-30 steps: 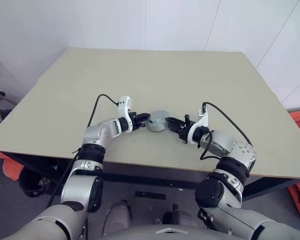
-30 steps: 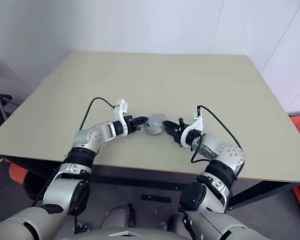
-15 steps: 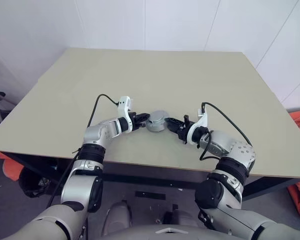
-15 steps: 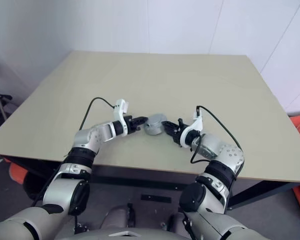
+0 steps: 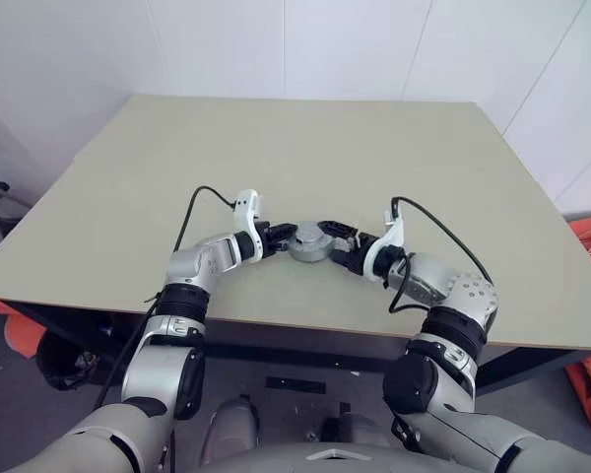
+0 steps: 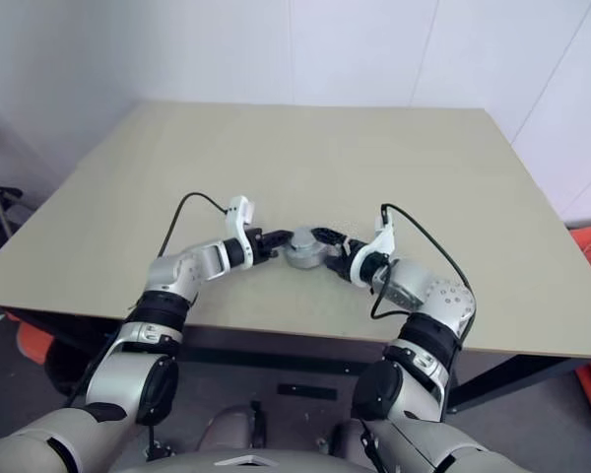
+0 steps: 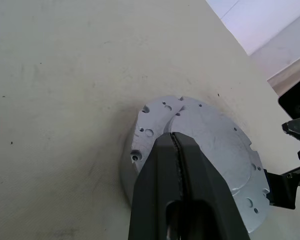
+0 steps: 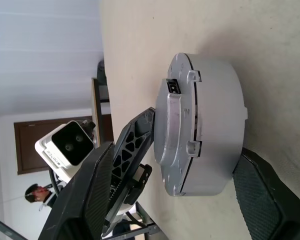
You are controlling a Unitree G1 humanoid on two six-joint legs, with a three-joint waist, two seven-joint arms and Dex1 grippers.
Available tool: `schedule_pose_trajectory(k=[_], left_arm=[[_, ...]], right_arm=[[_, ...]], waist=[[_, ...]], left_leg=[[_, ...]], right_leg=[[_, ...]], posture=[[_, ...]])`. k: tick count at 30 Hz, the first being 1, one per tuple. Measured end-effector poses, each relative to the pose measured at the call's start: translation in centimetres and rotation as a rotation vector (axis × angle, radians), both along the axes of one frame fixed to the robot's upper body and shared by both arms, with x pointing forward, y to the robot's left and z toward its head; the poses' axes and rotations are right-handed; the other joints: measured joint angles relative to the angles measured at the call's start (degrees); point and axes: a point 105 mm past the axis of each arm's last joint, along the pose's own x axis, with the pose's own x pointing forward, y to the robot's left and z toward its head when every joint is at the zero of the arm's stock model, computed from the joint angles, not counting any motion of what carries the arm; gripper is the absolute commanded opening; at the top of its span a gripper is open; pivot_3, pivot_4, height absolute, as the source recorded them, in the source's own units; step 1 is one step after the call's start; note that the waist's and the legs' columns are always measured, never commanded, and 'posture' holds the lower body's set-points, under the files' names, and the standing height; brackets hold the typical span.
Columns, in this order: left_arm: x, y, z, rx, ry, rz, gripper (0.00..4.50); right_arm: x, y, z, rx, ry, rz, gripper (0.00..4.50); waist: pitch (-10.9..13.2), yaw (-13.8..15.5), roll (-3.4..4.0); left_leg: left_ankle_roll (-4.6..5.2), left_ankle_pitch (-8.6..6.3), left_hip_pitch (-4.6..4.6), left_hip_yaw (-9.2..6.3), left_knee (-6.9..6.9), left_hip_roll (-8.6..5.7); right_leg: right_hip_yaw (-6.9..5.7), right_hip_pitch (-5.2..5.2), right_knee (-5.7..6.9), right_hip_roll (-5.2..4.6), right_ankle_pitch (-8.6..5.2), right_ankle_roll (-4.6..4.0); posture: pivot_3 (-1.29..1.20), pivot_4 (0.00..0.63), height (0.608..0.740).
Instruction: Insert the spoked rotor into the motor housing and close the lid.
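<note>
Table (image 5: 374, 148) surface, near its front edge, carries the motor housing (image 5: 312, 240) with the lid (image 7: 210, 150) seated on top (a grey disc with small holes). From the left, the left hand (image 5: 279, 234) has its fingers pressed together, tips resting on the lid's near rim. To the right, the right hand (image 5: 337, 242) is spread wide, one finger on either side of the housing, neither pad pinching it.
</note>
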Motion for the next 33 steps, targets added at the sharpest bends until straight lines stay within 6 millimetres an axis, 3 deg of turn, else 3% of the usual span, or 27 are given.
schedule_pose_trajectory(k=[4,7,14,33], left_arm=[[0.0,0.0,0.0,0.000,0.000,0.000,0.00],[0.0,0.0,0.1,-0.001,-0.002,0.000,0.00],[0.0,-0.7,1.0,-0.024,-0.035,-0.022,0.00],[-0.1,-0.9,1.1,-0.031,-0.037,-0.030,0.00]], right_arm=[[0.3,-0.2,0.2,0.006,-0.007,-0.025,3.90],[0.4,-0.2,0.2,-0.001,-0.005,-0.032,3.33],[0.2,0.5,0.0,-0.021,0.004,-0.001,1.12],[-0.2,1.0,-0.3,-0.008,0.013,0.014,1.07]], waist=[[0.0,0.0,0.00],[0.0,0.0,0.00],[0.0,-0.2,-0.01],[0.0,-0.4,0.01]], left_leg=[[-0.01,0.00,-0.01,0.00,0.00,0.00],[-0.01,0.00,-0.01,0.00,-0.01,0.00],[-0.03,0.02,0.03,0.00,0.00,0.03],[-0.05,0.03,0.02,0.00,-0.02,0.03]], right_leg=[[0.00,0.00,0.00,0.00,0.00,0.00],[0.00,-0.01,0.00,0.00,0.00,0.00],[0.00,0.01,0.01,0.01,0.00,-0.01],[0.00,-0.04,0.02,0.02,0.00,-0.01]], posture=[[0.00,0.000,0.740],[0.00,0.000,0.740],[0.00,0.000,0.740],[0.00,0.000,0.740]])
